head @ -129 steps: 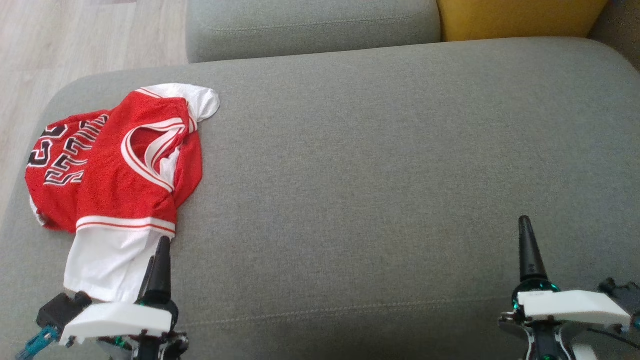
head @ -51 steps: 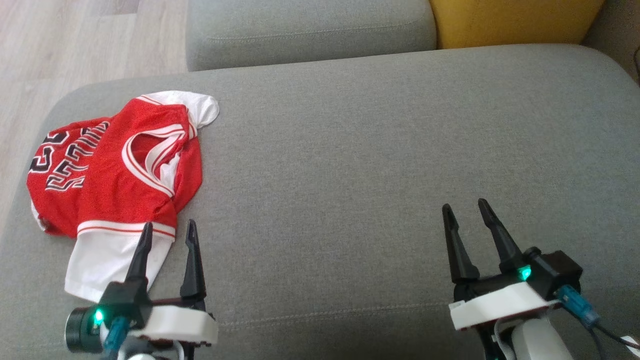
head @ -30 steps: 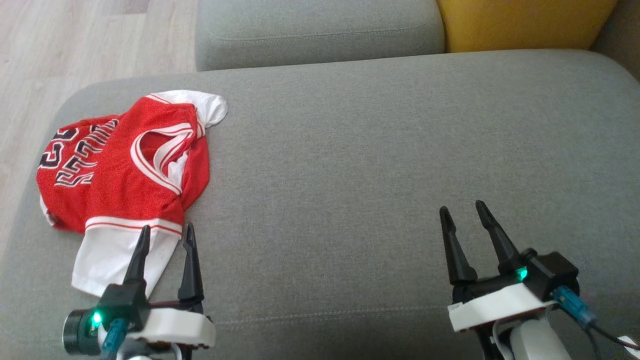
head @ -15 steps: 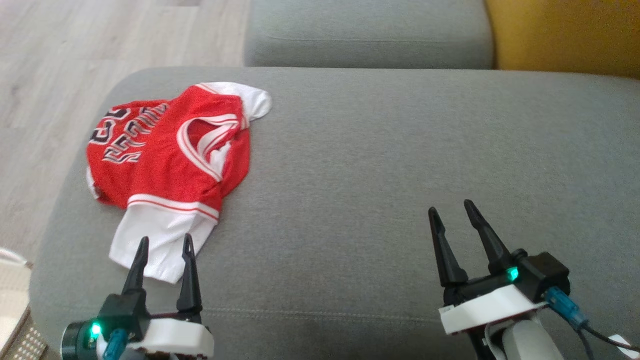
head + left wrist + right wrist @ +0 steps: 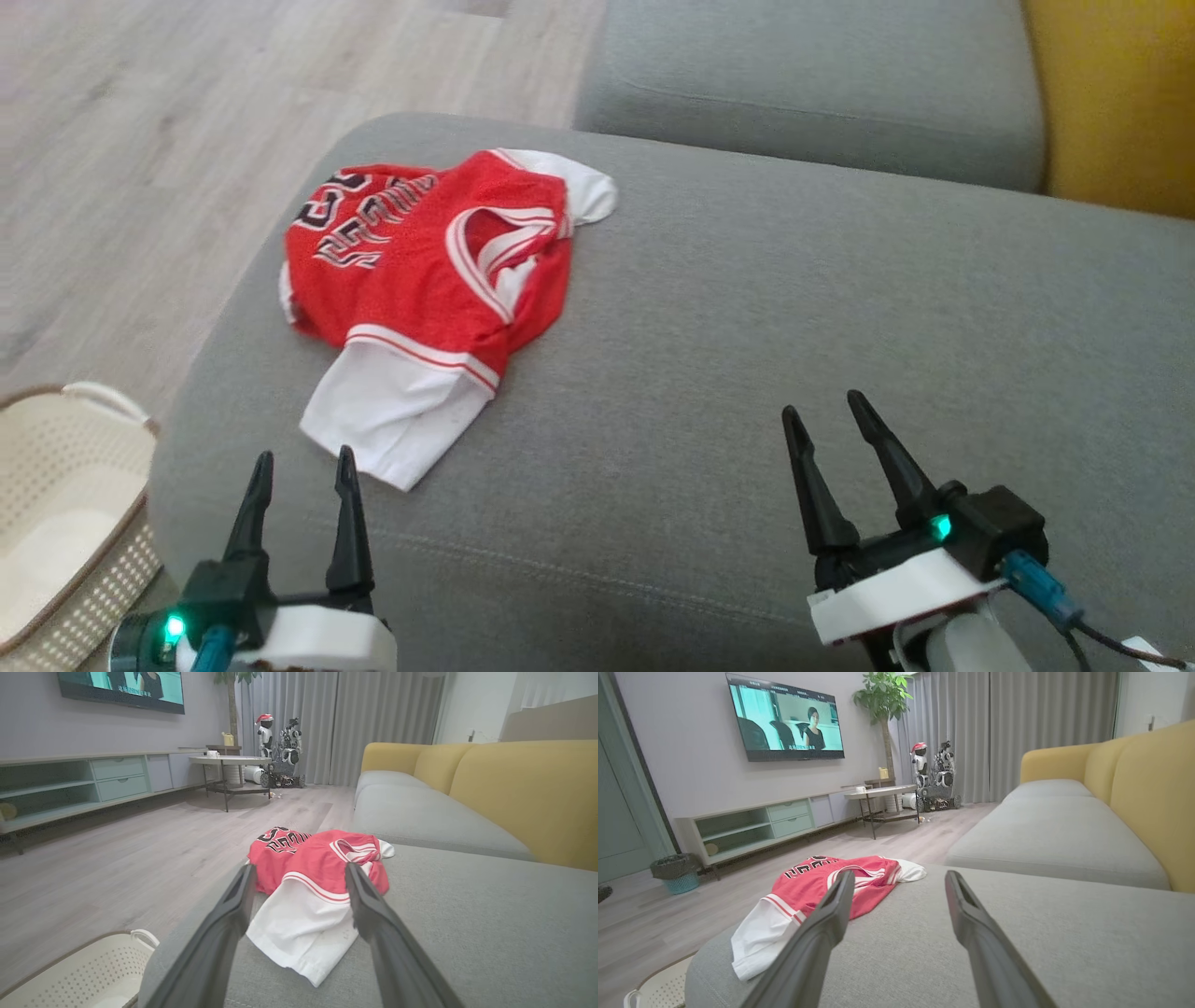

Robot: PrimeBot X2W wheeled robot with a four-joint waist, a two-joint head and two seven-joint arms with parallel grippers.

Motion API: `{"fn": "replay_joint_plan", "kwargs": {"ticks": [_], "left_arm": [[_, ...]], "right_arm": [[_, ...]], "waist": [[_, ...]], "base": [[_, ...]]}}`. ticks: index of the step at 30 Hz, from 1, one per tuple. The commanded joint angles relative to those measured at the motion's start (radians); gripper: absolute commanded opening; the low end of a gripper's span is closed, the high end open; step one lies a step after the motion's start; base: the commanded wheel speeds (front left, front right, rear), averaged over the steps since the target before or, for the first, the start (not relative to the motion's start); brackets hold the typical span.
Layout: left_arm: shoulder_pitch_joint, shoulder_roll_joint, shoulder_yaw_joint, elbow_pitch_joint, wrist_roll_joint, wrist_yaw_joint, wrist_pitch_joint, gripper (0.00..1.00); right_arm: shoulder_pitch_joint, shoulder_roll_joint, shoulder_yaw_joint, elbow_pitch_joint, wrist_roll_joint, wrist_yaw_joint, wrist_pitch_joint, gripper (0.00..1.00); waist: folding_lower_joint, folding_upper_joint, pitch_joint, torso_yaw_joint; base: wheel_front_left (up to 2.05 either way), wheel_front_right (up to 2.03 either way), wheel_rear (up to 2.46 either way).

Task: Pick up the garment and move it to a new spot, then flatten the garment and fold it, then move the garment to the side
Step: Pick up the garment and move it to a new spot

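At the far left, off the cushion's end, a pale perforated basket [image 5: 56,523] sits on the floor. The left gripper [image 5: 304,453] hovers low at the front-left corner of the grey seat cushion [image 5: 794,308], its two dark fingers spread apart with nothing between them, side by side and pointing away from the robot along the cushion.

The garment [image 5: 439,280], a red jersey with white trim, lies crumpled on the left end of the cushion, close to the rounded left edge. Its long axis runs diagonally, from a white flap nearest the front edge to a white tip further back and to the right. That flap lies just ahead of the left fingertips and slightly to their right, not touching them; in the left wrist view it sits framed between the two fingers. The left arm is thus clearly the nearer, and a short forward reach would likely bring the flap into its jaws.

The right gripper [image 5: 822,403] hovers over the front edge toward the right, well apart from the garment. Its fingers are spread and empty, leaning slightly left.
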Motion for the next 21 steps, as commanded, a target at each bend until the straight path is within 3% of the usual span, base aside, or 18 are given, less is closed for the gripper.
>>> {"fn": "replay_joint_plan", "kwargs": {"ticks": [1, 11, 21], "left_arm": [[-0.034, 0.006, 0.034, -0.043, 0.006, -0.004, -0.012, 1.0], [-0.065, 0.014, 0.048, -0.046, 0.023, -0.026, -0.012, 1.0], [-0.353, 0.074, 0.086, -0.117, 0.019, -0.107, -0.012, 1.0]], "right_arm": [[-0.016, -0.003, 0.024, -0.032, -0.003, 0.008, -0.011, 1.0], [-0.02, -0.003, 0.041, -0.029, -0.008, 0.008, -0.011, 1.0], [-0.101, -0.003, 0.026, -0.02, -0.098, 0.008, -0.011, 1.0]], "waist": [[0.0, -0.0001, -0.002, 0.025], [0.0, -0.0001, 0.032, 0.06], [0.0, -0.0001, 0.216, 0.02]], "base": [[0.0, 0.0, 0.0], [0.0, 0.0, 0.0], [0.0, 0.0, 0.0]]}}
